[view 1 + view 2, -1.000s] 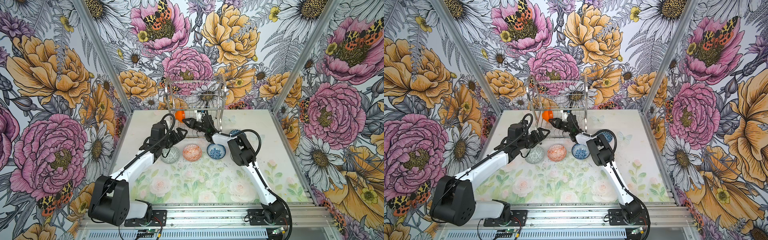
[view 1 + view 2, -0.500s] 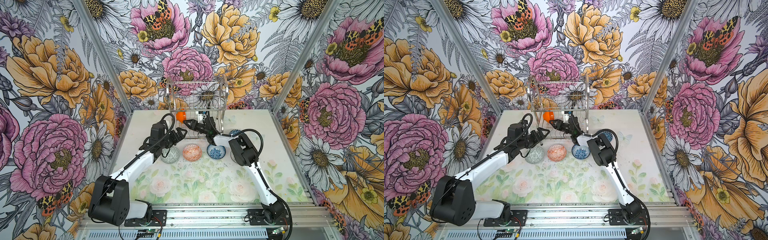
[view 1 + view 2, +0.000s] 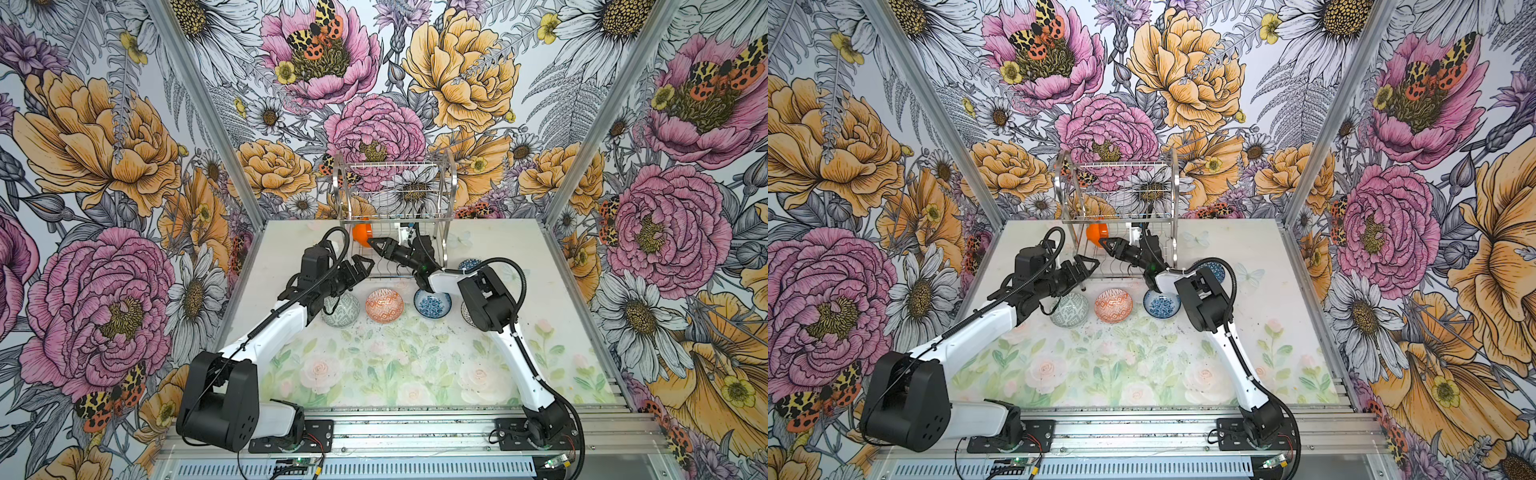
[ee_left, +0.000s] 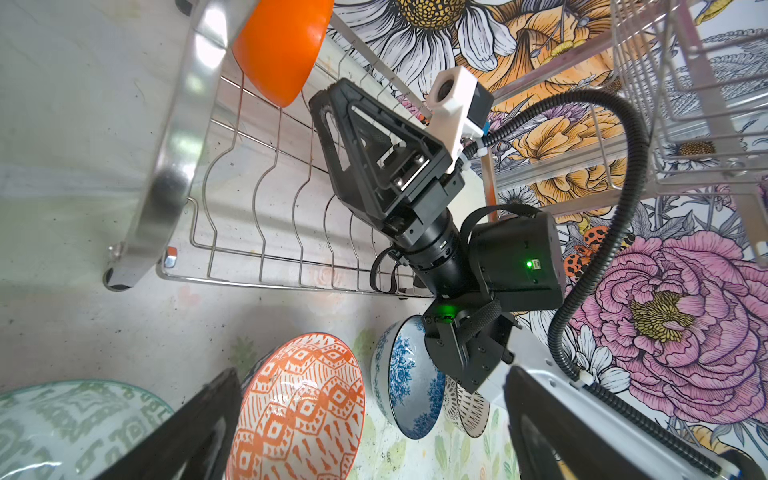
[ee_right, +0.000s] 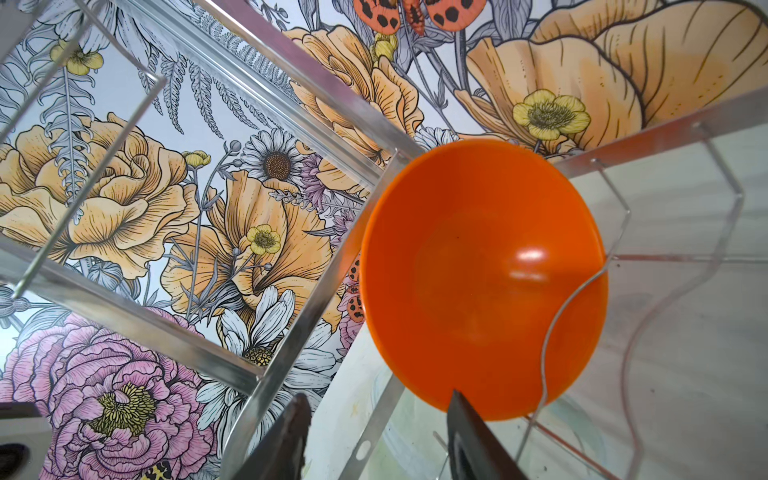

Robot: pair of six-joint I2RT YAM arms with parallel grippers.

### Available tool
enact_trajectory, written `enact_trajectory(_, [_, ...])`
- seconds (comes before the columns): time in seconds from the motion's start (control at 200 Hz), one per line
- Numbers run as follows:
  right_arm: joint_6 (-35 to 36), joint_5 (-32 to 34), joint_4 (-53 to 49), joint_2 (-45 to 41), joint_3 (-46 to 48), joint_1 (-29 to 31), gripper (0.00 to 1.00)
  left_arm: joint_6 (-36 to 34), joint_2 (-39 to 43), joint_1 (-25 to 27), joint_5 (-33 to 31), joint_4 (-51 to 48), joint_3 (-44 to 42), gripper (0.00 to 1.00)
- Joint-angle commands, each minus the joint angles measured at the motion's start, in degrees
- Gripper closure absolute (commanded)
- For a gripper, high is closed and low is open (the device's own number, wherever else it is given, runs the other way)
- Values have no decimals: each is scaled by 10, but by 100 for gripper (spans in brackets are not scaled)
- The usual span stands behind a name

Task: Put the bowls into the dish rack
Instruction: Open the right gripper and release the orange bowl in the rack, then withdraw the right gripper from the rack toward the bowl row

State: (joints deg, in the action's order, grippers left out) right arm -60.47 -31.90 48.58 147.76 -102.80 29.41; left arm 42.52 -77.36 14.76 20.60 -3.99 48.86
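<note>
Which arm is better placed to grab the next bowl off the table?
Left, likely. The left tool is open, empty and hovers close over the grey-green bowl and orange-white bowl. The right tool reaches into the dish rack beside the orange bowl, farther from them.

We see a pale table (image 3: pixel 395 374) with a faint flower print low in the centre of both top views. At its far edge the dish rack (image 3: pixel 395 195) stands on thin legs. Below it three bowls sit in a row: the grey-green bowl (image 3: pixel 343 311), orange-white bowl (image 3: pixel 384 305) and blue-white bowl (image 3: pixel 432 303). Further right sits a partly hidden dark blue bowl (image 3: pixel 469 264).
</note>
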Motion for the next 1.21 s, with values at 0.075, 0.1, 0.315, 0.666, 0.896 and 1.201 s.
enact_trajectory(0.075, [7,-17,53,-11,-37,-4,43,-2,9,-4,-2,10,10,1])
enact_trajectory(0.1, [6,-18,55,-11,-36,-5,43,-3,9,-4,-2,10,11,1])
enact_trajectory(0.315, [-5,-21,95,-18,-14,-5,36,-2,9,-5,-1,9,12,1])
enact_trajectory(0.666, [1,-21,117,-44,18,-4,8,-1,9,-5,-1,10,12,1])
enact_trajectory(0.896, [4,-28,127,-59,25,-4,1,-2,9,-6,-1,9,11,1])
enact_trajectory(1.201, [15,-44,130,-82,32,-1,0,-2,7,-6,0,10,12,1])
